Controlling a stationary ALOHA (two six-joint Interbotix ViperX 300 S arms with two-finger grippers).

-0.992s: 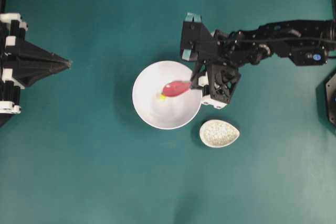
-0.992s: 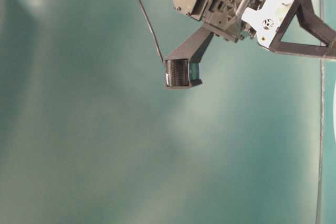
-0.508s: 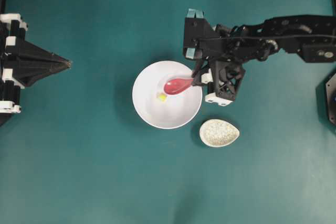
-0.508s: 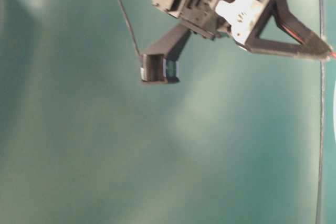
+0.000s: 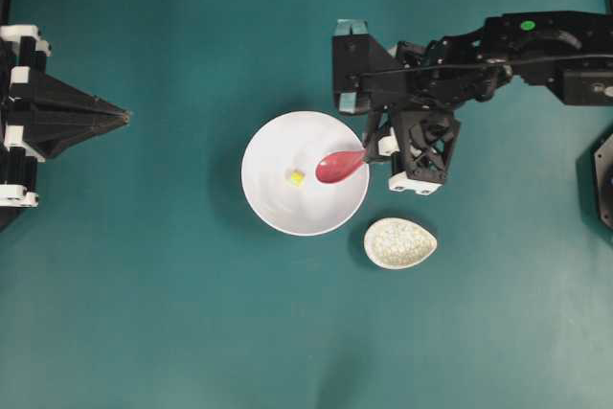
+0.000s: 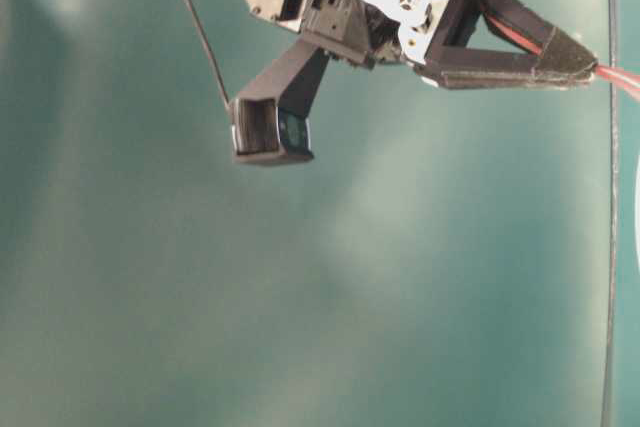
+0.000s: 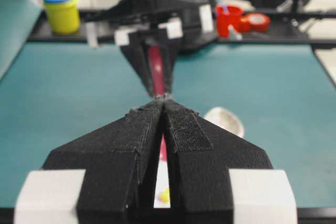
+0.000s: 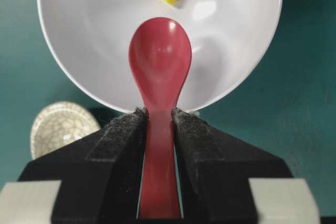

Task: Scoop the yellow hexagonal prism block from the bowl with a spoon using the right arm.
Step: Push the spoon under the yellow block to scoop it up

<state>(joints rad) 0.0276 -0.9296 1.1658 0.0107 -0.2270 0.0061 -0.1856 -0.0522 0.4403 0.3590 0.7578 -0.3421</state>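
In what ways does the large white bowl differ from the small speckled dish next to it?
The white bowl is plain, glossy and round; the speckled dish has a crackled cream pattern and a teardrop outline. The bowl is much larger than the dish. The bowl holds the yellow block, with the spoon over it; the dish looks empty. Both rest open side up on the green table, close together without clearly touching.

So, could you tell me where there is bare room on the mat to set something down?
Bare: the wide stretch between the left gripper and the bowl, and the strip below the bowl and speckled dish. Crowded: the bowl's right side, where the right gripper holds the spoon.
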